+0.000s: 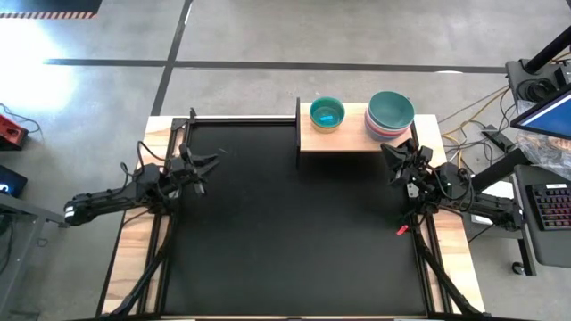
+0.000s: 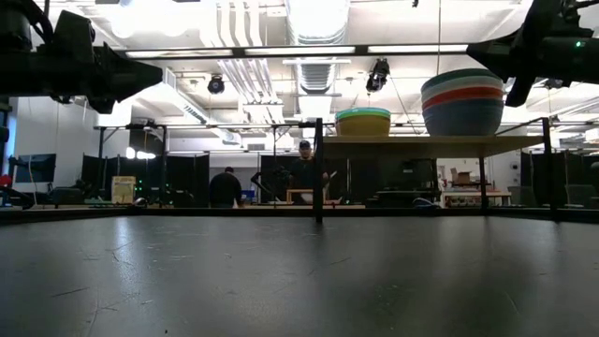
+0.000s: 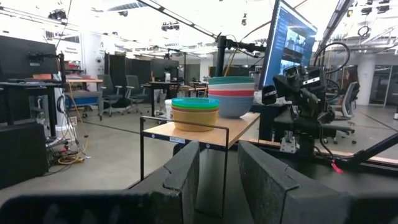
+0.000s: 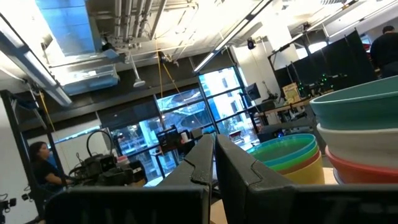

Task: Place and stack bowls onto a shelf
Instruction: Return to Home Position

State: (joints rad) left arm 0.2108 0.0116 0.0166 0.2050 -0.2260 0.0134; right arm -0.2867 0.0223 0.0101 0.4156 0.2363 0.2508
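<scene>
The pale wood shelf (image 1: 350, 138) stands on thin black supports at the table's far edge. On it rest two stacks of bowls. The left stack (image 1: 327, 114) has a cyan bowl on top, over green and yellow (image 3: 195, 114). The right stack (image 1: 390, 112) has a teal bowl on top, over white, red and pale blue (image 2: 462, 101). My left gripper (image 1: 214, 159) hovers open over the table's left side, pointing toward the shelf. My right gripper (image 1: 386, 150) hovers shut just in front of the shelf's right end, beside the taller stack (image 4: 360, 137). Neither holds anything.
The black tabletop (image 1: 294, 232) spreads between the arms, framed by the wood border and black rails. A monitor and keyboard (image 1: 551, 192) stand beyond the right edge. People (image 2: 304, 168) and desks show in the room behind the table.
</scene>
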